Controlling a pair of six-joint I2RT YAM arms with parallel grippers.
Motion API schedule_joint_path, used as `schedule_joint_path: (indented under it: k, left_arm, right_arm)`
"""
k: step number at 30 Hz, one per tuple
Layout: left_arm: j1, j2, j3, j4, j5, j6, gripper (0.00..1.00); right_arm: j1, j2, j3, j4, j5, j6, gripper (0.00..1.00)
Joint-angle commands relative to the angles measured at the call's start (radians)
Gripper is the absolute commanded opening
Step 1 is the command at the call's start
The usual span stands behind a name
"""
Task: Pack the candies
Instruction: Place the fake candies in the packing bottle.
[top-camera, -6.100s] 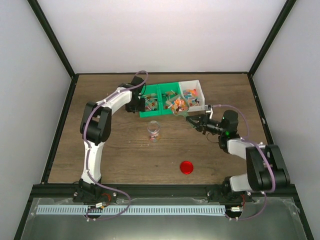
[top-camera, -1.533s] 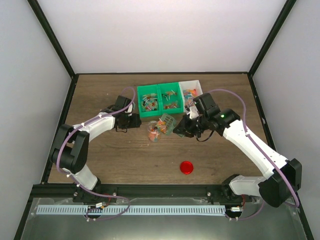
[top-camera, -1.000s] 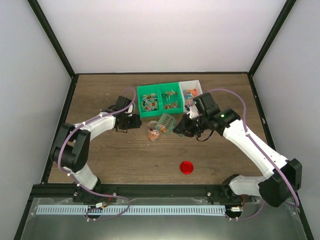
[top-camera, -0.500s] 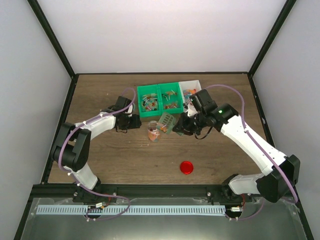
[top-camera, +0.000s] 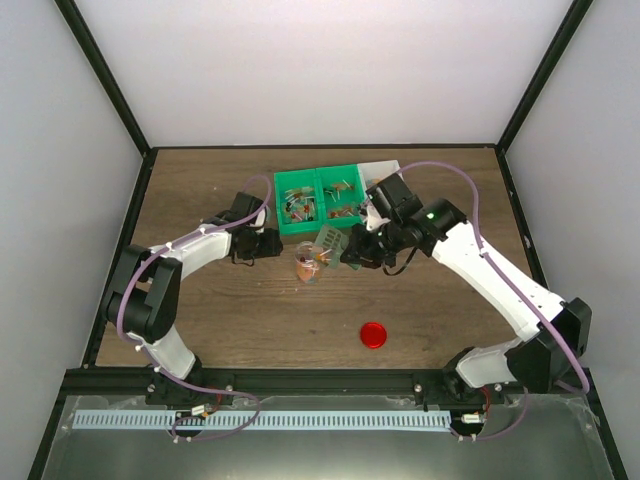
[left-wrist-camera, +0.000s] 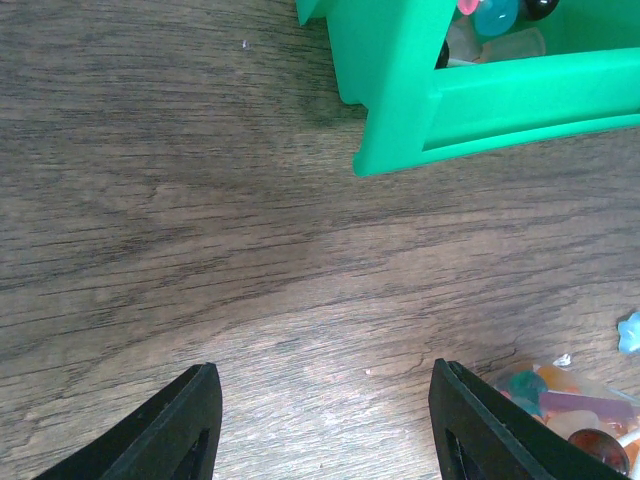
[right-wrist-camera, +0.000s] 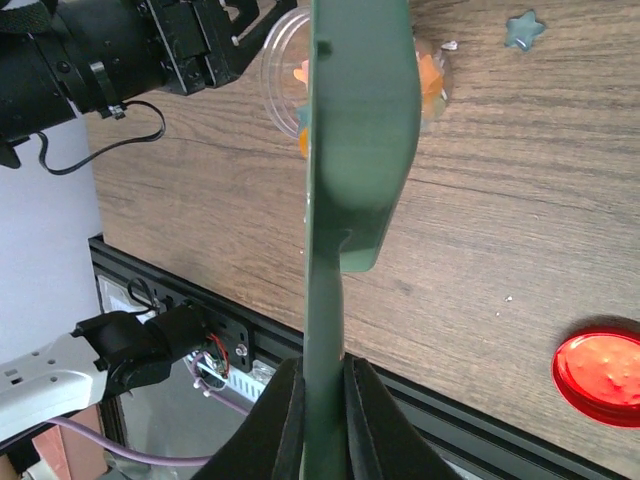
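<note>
My right gripper (top-camera: 352, 252) is shut on the handle of a small green scoop (top-camera: 332, 243) and holds it tilted above the small clear jar (top-camera: 308, 266). In the right wrist view the scoop (right-wrist-camera: 345, 150) stands edge-on between my jaws (right-wrist-camera: 322, 375), over the jar (right-wrist-camera: 285, 70). Orange candies (right-wrist-camera: 432, 85) show inside the jar. More candies (top-camera: 300, 205) lie in the green tray (top-camera: 320, 228). My left gripper (top-camera: 272, 243) is open and empty, low over the table left of the jar (left-wrist-camera: 570, 400).
The round red lid (top-camera: 373, 334) lies on the table near the front, right of centre (right-wrist-camera: 600, 365). A blue star-shaped sweet (right-wrist-camera: 524, 28) lies loose by the jar. A white bin (top-camera: 385, 167) sits behind my right arm.
My right arm has shifted left and up, tipping the small green scoop more steeply over the jar. Candies have left the scoop and the jar looks fuller. The left arm has moved toward the front.
</note>
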Motion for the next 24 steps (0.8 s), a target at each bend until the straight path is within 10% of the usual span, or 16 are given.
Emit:
schedule_joint_path:
  k: [1, 24]
  left_arm:
    - [0.007, 0.011, 0.018, 0.014, 0.007, 0.015, 0.59]
    - [0.013, 0.016, 0.016, 0.014, 0.006, 0.024, 0.59]
  right_arm:
    - [0.017, 0.004, 0.053, -0.037, 0.035, -0.008, 0.01]
    - [0.084, 0.122, 0.236, -0.195, 0.168, -0.003, 0.01]
